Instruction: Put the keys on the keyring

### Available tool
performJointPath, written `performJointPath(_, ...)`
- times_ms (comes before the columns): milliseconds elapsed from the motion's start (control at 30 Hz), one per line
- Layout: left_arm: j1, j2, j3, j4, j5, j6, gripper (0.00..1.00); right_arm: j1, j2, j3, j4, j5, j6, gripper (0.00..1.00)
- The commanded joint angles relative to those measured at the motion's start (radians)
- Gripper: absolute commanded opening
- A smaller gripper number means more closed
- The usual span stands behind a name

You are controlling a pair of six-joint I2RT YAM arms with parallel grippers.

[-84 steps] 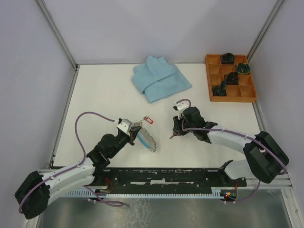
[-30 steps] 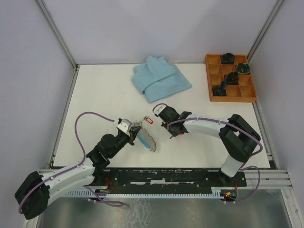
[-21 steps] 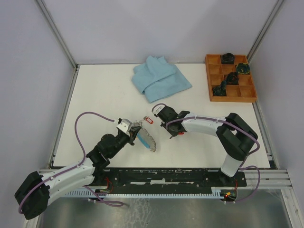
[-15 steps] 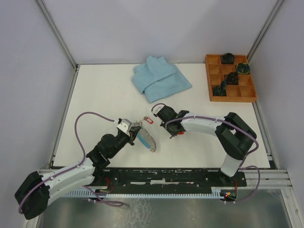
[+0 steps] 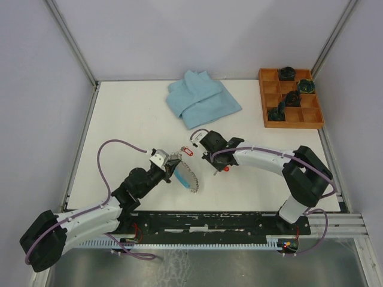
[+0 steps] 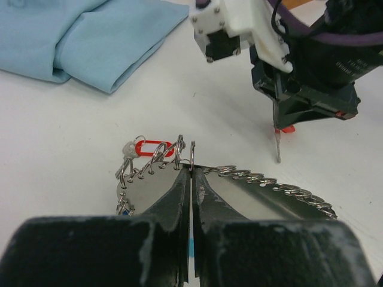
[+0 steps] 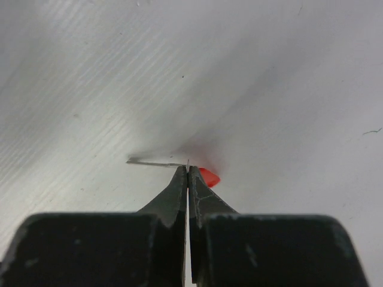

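1. We see the keyring [image 5: 186, 177] as grey coiled metal with one light-blue segment
2. One tag [image 6: 152, 147] is red; the silver key [image 7: 154, 162] bears a second red tag [image 7: 208, 176]
3. The cloth [image 5: 202, 98], upper middle, is plain light blue
4. The tray [image 5: 261, 95], upper right, is orange-brown, its items [image 5: 288, 73] dark green-black
5. We find the table [image 5: 131, 119] white, the arms [image 5: 90, 214] white and black, their cables [image 6: 353, 37] purple

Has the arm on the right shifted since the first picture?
Yes. The right arm's fingers, pinching a key, have barely moved, but the arm behind them is bent differently.
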Motion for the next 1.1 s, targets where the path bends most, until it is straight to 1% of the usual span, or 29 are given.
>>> performJointPath(0, 0.003, 0.068, 0.046, 0.215, 0.074, 0.080, 0.03, -0.007, -0.140, -0.010, 0.018, -0.082, -0.083, 0.01)
performJointPath(200, 0.018, 0.208, 0.070, 0.372, 0.221, 0.151, 0.03, -0.016, -0.331, -0.077, 0.055, -0.144, -0.140, 0.01)
performJointPath(400, 0.099, 0.327, 0.097, 0.489, 0.489, 0.179, 0.03, -0.016, -0.494, -0.105, 0.035, -0.189, -0.185, 0.01)
performJointPath(500, 0.122, 0.363, 0.113, 0.504, 0.614, 0.221, 0.03, -0.016, -0.552, -0.106, 0.006, -0.211, -0.224, 0.01)
performJointPath(567, 0.128, 0.383, 0.125, 0.497, 0.666, 0.251, 0.03, -0.016, -0.589, -0.115, 0.010, -0.219, -0.237, 0.01)
performJointPath(633, 0.137, 0.399, 0.135, 0.492, 0.712, 0.281, 0.03, -0.016, -0.630, -0.130, 0.037, -0.239, -0.259, 0.01)
performJointPath(733, 0.160, 0.425, 0.150, 0.488, 0.781, 0.315, 0.03, -0.016, -0.705, -0.174, 0.111, -0.312, -0.280, 0.01)
performJointPath(767, 0.171, 0.437, 0.158, 0.484, 0.799, 0.314, 0.03, -0.016, -0.724, -0.198, 0.147, -0.290, -0.300, 0.01)
performJointPath(800, 0.177, 0.447, 0.167, 0.476, 0.807, 0.311, 0.03, -0.016, -0.734, -0.222, 0.177, -0.228, -0.343, 0.01)
performJointPath(833, 0.180, 0.456, 0.180, 0.460, 0.800, 0.312, 0.03, -0.016, -0.726, -0.223, 0.175, -0.173, -0.376, 0.01)
performJointPath(867, 0.181, 0.464, 0.187, 0.445, 0.788, 0.310, 0.03, -0.016, -0.717, -0.199, 0.142, -0.163, -0.377, 0.01)
performJointPath(900, 0.183, 0.469, 0.191, 0.432, 0.779, 0.308, 0.03, -0.016, -0.713, -0.181, 0.121, -0.201, -0.366, 0.01)
performJointPath(933, 0.183, 0.470, 0.193, 0.429, 0.773, 0.301, 0.03, -0.016, -0.709, -0.182, 0.137, -0.211, -0.356, 0.01)
performJointPath(967, 0.184, 0.474, 0.192, 0.437, 0.767, 0.285, 0.03, -0.016, -0.702, -0.194, 0.154, -0.201, -0.339, 0.01)
performJointPath(1067, 0.183, 0.484, 0.187, 0.454, 0.774, 0.255, 0.03, -0.016, -0.666, -0.186, 0.129, -0.223, -0.288, 0.01)
